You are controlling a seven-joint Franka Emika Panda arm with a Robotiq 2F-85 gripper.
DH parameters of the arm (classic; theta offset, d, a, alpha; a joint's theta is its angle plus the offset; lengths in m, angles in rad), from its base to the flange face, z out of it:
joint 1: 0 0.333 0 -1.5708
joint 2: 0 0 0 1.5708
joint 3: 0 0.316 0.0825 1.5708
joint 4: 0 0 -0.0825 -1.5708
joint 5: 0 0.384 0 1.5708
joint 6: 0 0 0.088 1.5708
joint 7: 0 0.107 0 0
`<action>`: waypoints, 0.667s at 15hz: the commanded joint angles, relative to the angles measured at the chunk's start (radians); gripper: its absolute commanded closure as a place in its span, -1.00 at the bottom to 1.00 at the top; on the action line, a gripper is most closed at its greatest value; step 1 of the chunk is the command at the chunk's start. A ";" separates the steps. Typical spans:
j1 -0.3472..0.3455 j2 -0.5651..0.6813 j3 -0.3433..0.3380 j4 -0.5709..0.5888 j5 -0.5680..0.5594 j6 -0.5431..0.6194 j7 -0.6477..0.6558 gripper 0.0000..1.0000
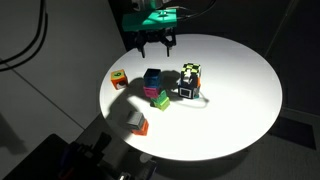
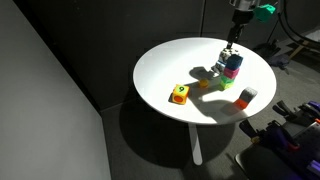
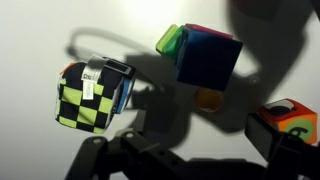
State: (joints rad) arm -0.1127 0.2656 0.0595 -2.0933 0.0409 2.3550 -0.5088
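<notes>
Hovering over the white desk [image 1: 250, 110], hand [image 1: 156, 46] spread wide, empty, touching nothing. Nearest below: blue cube [image 3: 208, 55] with green block [image 3: 170, 40] against it, checkered cube [image 3: 90, 95] just beside. Farther out: orange block [image 1: 118, 77], red block [image 1: 140, 124]. No grasp made so far; some blocks stacked on others, untouched.

checkered block [image 3: 88, 97] lies left of a blue cube [image 3: 208, 58], apart.

Pincer [image 1: 155, 46] above table [image 1: 240, 90]; cube [image 1: 190, 78] just beside block cluster [image 1: 153, 88]; lone block [image 1: 118, 77] apart.
</notes>
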 commanded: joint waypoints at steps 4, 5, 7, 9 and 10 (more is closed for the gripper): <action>0.030 0.022 0.018 0.056 0.007 -0.015 -0.032 -1.00; 0.035 0.027 0.025 0.064 0.006 -0.015 -0.039 -1.00; 0.046 0.039 0.041 0.080 0.007 -0.009 -0.056 -1.00; 0.056 0.057 0.056 0.103 0.007 -0.009 -0.077 -1.00; 0.062 0.067 0.062 0.115 0.005 -0.011 -0.082 -1.00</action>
State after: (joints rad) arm -0.0593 0.2975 0.1058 -2.0315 0.0409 2.3550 -0.5509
